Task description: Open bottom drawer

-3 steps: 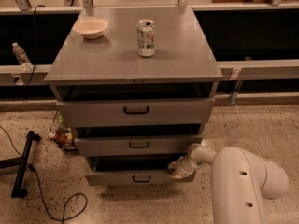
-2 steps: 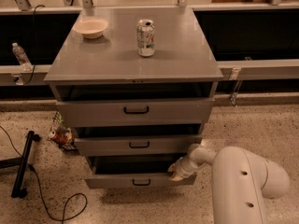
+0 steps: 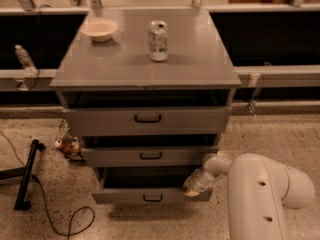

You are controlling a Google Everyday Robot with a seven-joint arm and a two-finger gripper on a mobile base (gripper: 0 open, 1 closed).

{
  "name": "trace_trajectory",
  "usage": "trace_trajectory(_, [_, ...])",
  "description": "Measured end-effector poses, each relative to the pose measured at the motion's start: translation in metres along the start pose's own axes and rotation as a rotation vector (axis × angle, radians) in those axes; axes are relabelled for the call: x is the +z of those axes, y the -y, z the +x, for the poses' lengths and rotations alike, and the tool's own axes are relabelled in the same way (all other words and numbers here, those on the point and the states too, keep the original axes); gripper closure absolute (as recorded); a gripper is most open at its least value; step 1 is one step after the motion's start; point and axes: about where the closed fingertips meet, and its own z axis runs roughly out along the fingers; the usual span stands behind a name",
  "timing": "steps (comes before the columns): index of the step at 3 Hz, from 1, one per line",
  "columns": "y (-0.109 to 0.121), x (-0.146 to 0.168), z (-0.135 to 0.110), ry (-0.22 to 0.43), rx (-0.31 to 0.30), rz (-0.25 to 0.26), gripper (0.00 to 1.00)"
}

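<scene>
The tool (image 3: 196, 183) sits at lower centre-right of the frame, against the right end of the bottom drawer (image 3: 131, 196), at the upper edge of its front. Whether the tool is wide, narrow or holding the edge cannot be told from this view. The white arm (image 3: 265, 194) fills the lower right corner behind it.

Progress: the bottom drawer is the lowest of three in the grey cabinet (image 3: 222, 111) and stands open. Its front sits forward of the middle drawer (image 3: 120, 155), and a dark gap shows above it. Judged from this, the opening is done, and no real travel outward is left. The black loop handle (image 3: 152, 198) is not engaged by the tool.

Hidden or unclear:
- The contact between tool and drawer front merges into one pale shape.
- The drawer interior is in shadow.
- The arm is cut off by the lower frame edge.

On the worktop (image 3: 200, 59), a can (image 3: 158, 40) and a bowl (image 3: 99, 30) stand well apart.
</scene>
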Motion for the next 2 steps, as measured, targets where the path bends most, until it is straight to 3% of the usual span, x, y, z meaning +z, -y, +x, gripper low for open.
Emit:
trace_trajectory(1, [0.0,0.0,0.0,0.0,0.0,0.0,0.07])
trace_trajectory(2, [-0.019,-0.009,0.002,-0.015,0.059,-0.051,0.0])
